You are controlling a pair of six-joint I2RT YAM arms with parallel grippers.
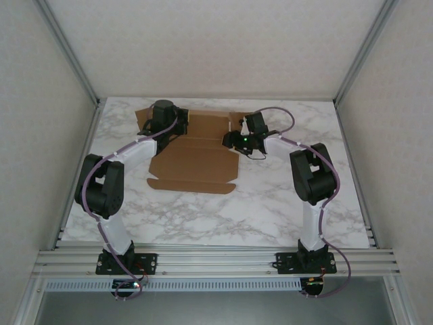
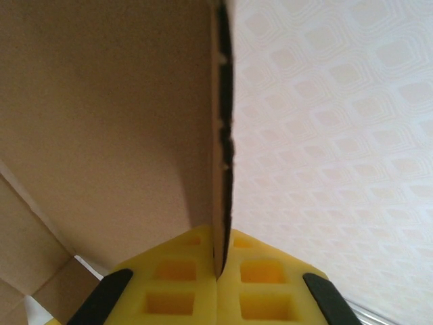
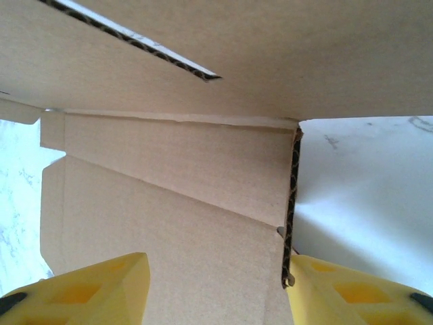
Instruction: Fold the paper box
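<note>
The left gripper (image 2: 220, 271) pinched a flap edge (image 2: 222, 135) of the seemingly light, creasable paper box (image 1: 193, 162); the right gripper (image 3: 218, 271) gaped.

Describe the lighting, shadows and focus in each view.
Top external: even soft light, paper box sharp, shadows faint. Left wrist: cardboard blurred close up, soft shadow beside the edge clamped in the left gripper. Right wrist: marble table overexposed, cardboard shaded, corrugation crisp.
</note>
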